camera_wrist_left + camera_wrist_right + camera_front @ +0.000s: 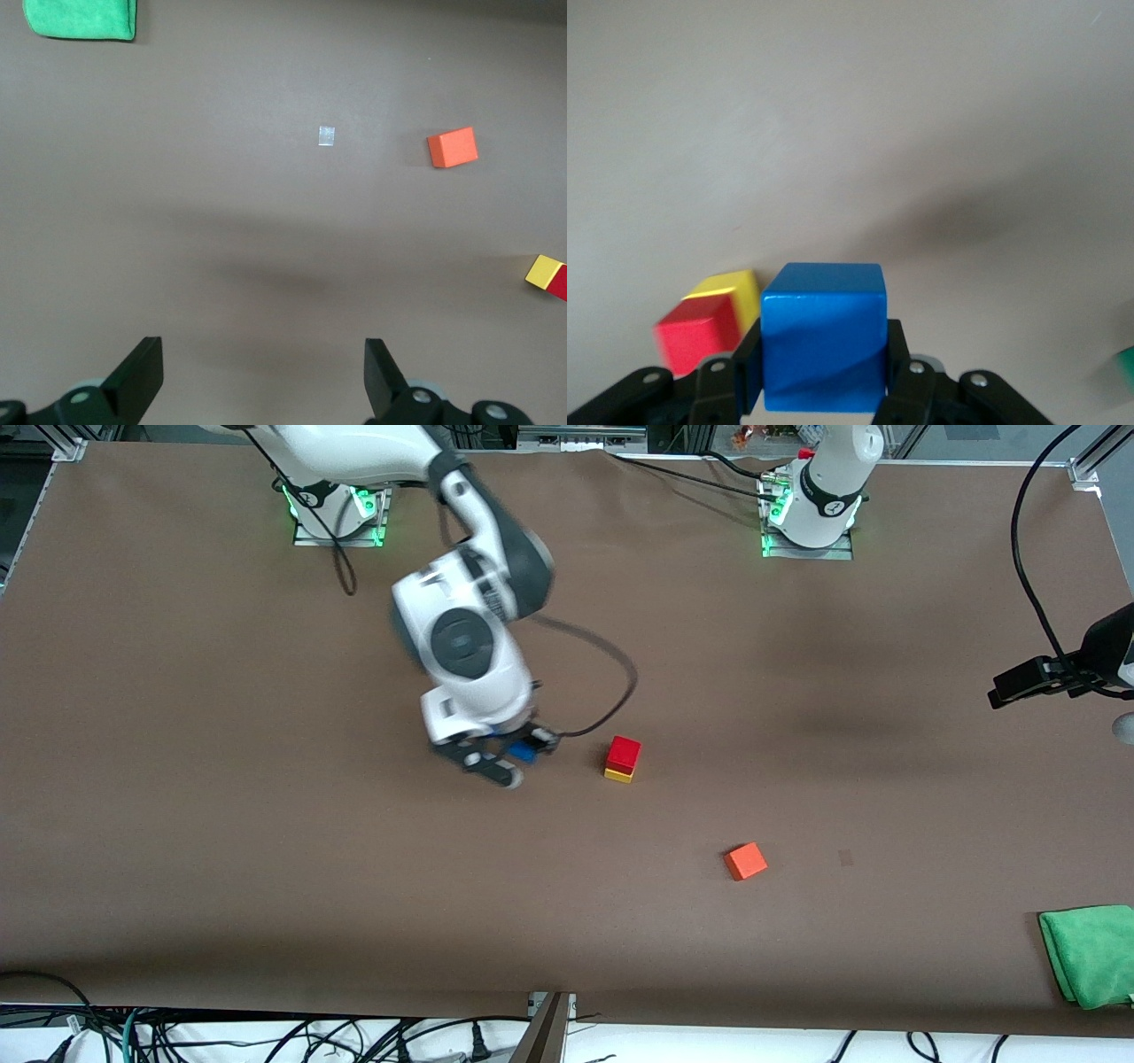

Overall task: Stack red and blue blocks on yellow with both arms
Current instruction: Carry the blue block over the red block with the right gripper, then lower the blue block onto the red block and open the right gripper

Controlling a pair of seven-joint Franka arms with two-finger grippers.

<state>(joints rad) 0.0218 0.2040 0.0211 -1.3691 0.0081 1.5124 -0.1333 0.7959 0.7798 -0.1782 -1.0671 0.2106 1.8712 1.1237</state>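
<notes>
Beside red block (625, 754), right gripper (512, 759) grips blue block (522, 751).

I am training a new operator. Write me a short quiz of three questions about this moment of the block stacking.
1. True or false: the red block already sits on the yellow block.
2. What does the right gripper hold? A) orange cube B) blue block C) green cloth
3. Fill in: the left gripper is ____ and holds nothing.

Key: 1 true; 2 B, the blue block; 3 open.
</notes>
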